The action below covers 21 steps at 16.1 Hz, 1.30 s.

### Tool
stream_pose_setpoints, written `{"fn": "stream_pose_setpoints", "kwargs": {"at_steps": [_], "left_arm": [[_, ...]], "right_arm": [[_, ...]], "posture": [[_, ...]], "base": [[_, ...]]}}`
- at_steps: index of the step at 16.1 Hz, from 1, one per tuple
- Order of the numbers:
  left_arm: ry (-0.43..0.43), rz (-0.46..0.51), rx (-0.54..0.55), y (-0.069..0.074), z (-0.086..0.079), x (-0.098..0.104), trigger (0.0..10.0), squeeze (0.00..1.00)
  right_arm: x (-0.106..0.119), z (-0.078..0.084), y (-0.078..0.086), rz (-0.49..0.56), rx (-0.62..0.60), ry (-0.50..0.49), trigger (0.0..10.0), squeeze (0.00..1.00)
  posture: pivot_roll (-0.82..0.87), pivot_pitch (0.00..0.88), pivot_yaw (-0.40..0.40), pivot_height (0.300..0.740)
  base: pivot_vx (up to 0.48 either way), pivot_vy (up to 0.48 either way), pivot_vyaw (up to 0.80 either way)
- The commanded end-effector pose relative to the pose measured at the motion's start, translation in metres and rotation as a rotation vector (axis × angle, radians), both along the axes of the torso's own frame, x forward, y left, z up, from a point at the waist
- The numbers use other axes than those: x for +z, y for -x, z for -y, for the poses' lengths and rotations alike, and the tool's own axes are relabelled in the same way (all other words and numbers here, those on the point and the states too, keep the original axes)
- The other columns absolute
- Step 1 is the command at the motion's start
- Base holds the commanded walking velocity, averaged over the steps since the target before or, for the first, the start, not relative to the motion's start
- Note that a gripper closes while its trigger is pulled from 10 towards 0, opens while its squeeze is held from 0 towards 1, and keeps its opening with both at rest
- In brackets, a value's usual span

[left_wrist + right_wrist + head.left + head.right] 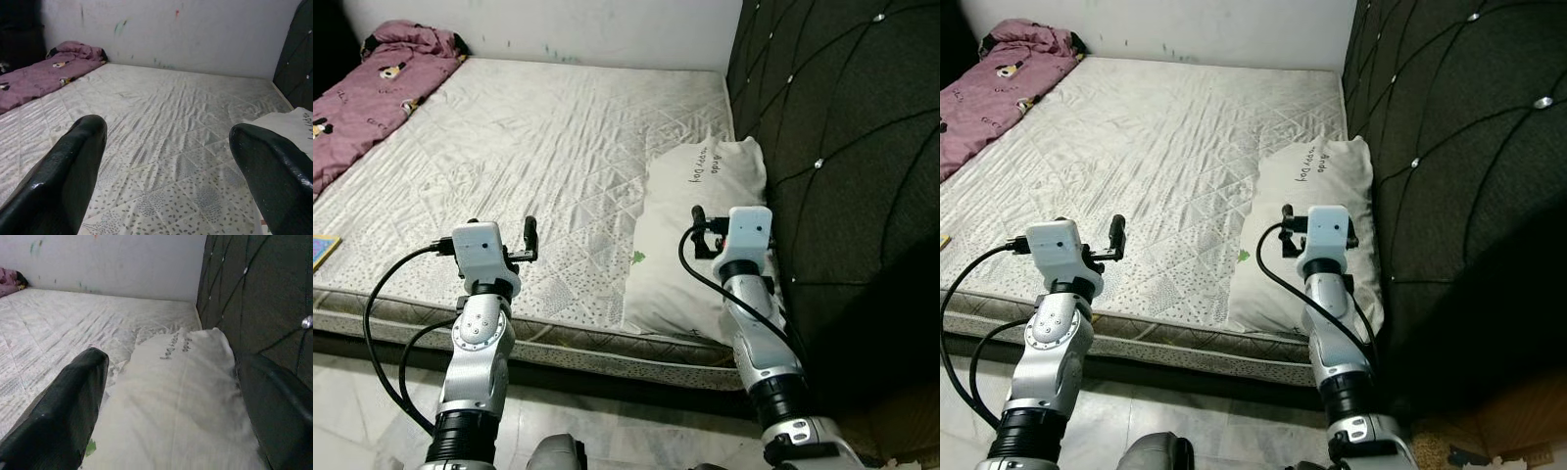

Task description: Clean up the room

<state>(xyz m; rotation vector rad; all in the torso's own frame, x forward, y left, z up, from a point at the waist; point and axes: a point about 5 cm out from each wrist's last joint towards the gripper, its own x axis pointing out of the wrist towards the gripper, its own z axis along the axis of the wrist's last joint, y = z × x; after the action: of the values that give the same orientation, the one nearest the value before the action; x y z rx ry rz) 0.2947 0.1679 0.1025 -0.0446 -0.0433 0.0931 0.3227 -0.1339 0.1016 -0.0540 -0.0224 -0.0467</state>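
Bare quilted white mattress (538,157) holds a white printed pillow (695,235) beside which both grippers, left gripper (166,161) and right gripper (171,401), hover spread wide, probably readying a grab.

I see both arms raised over the near edge of the bed (1165,147); a white pillow (1317,225) (dark lettering on it) lies against the dark headboard (1459,147).
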Motion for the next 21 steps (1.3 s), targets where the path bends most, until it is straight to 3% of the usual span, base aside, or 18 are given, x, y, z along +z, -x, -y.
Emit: {"fn": "stream_pose_setpoints", "kwargs": {"at_steps": [1, 2, 3, 6, 12, 21], "left_arm": [[0.009, 0.018, -0.033, -0.003, 0.008, 0.008, 10.0, 0.00], [0.010, 0.022, -0.037, -0.002, 0.009, 0.010, 10.0, 0.00], [0.012, 0.025, -0.046, -0.001, 0.010, 0.011, 10.0, 0.00], [0.038, -0.020, -0.084, 0.010, 0.010, 0.000, 10.0, 0.00], [0.076, -0.025, -0.123, 0.015, 0.019, 0.002, 10.0, 0.00], [0.119, -0.035, -0.121, 0.015, 0.021, 0.001, 10.0, 0.00]], "right_arm": [[0.008, -0.006, -0.002, 0.007, 0.042, -0.030, 10.0, 0.64], [0.009, -0.009, -0.002, 0.005, 0.064, -0.048, 10.0, 0.64], [0.011, -0.010, 0.001, 0.009, 0.066, -0.068, 10.0, 0.00], [0.004, -0.010, 0.012, -0.029, 0.067, -0.070, 10.0, 0.00], [0.006, -0.002, 0.017, -0.050, 0.062, -0.073, 10.0, 0.00], [0.007, -0.001, 0.016, -0.068, 0.070, -0.062, 10.0, 0.00]], "posture": [[0.09, 0.000, 0.013, 0.740], [0.09, 0.000, 0.013, 0.740], [0.08, 0.000, 0.011, 0.740], [0.06, 0.000, 0.022, 0.740], [0.06, 0.000, 0.008, 0.740], [0.06, 0.000, -0.002, 0.740]], "base": [[0.000, 0.000, 0.00], [0.000, 0.000, 0.00], [0.000, 0.000, 0.00], [0.000, 0.000, 0.00], [0.000, 0.000, -0.76], [0.000, 0.000, 0.00]]}}
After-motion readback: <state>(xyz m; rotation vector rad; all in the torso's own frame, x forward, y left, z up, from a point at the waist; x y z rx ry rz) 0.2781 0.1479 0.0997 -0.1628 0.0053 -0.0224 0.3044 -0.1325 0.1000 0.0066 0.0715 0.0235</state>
